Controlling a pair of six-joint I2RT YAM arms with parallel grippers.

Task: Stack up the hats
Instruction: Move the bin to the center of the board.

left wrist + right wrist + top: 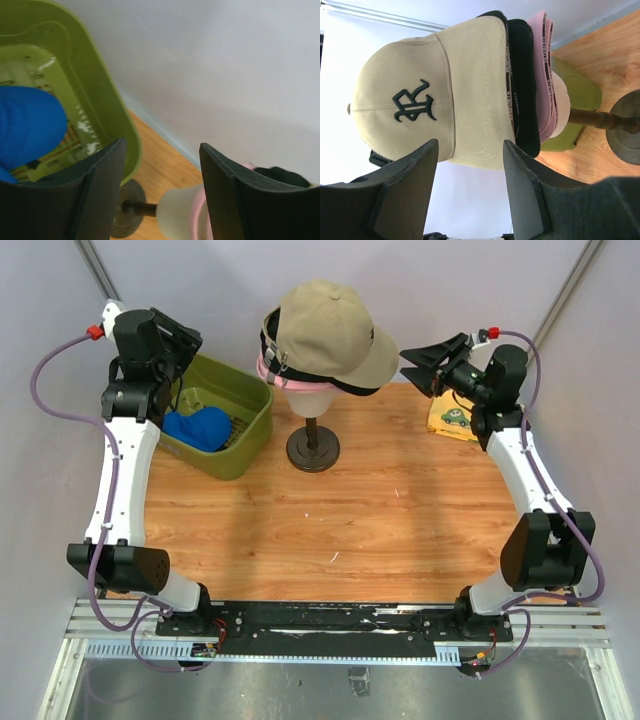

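A beige cap (330,332) tops a stack on the cream mannequin head (308,398), over black caps (350,383) and a pink cap (272,374). The right wrist view shows the beige cap (420,95) with a dark logo, the black caps (522,90) and the pink cap (545,65). A bright blue cap (197,427) lies in the olive-green bin (245,440); it also shows in the left wrist view (27,125). My left gripper (185,340) is open and empty above the bin. My right gripper (425,362) is open and empty, just right of the beige brim.
The mannequin's dark stand (313,448) sits at the table's back middle. A yellow card with a green picture (452,416) lies under the right arm. Grey walls close the back and sides. The bin's rim (115,105) is well below my left fingers.
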